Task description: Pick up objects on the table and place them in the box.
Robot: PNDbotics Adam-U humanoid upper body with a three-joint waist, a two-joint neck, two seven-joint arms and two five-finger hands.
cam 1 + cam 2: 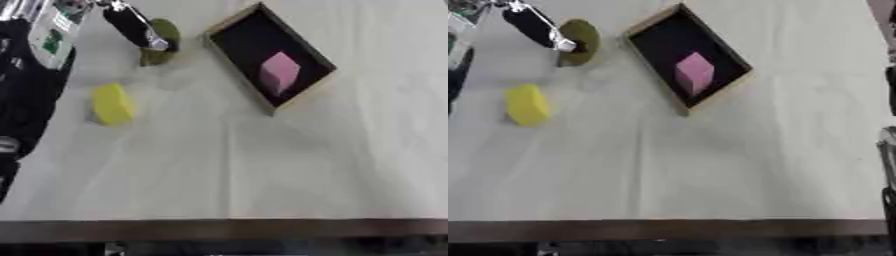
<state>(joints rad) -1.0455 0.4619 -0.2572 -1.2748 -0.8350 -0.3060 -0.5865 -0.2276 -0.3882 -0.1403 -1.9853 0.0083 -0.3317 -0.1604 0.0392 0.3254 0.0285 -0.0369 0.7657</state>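
Note:
My left hand [133, 26] reaches in from the upper left, and a dark finger with a silver tip lies across an olive-green rounded object [166, 36]. The object stands on edge just left of the box, with the hand open over it. A yellow block [112, 103] lies on the table below and to the left of that hand. The dark box with a wooden rim [229, 21] sits askew at the top centre and holds a pink cube [279, 71]. Only a dark and silver sliver of my right hand [889, 150] shows at the right edge.
My left arm [31, 75] fills the left edge of the left eye view. The pale tablecloth [262, 165] stretches down to the table's dark front edge [227, 231].

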